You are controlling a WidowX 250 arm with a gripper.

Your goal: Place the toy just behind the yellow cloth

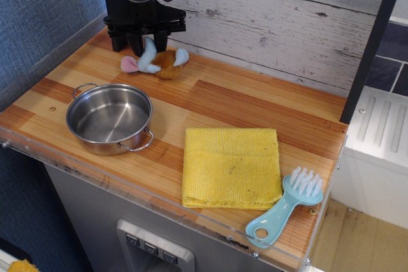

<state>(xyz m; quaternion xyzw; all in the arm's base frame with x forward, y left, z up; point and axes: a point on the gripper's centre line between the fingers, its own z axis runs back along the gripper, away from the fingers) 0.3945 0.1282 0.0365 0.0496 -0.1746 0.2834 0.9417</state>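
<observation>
The toy [160, 62], a small brown plush with pale blue limbs and a pink ear, lies at the back left of the wooden counter, near the wall. My black gripper [148, 44] stands tilted over it, fingers down, closed in around a pale blue part of the toy that sticks up between them. The toy's body still rests on the counter. The yellow cloth [231, 167], a folded ribbed square, lies flat at the front right, well apart from the toy and the gripper.
A steel pot [109, 119] stands at the front left, just in front of the toy. A light blue brush [287, 207] lies at the cloth's right edge, by the counter's front corner. The plank wall [268, 23] runs behind the counter.
</observation>
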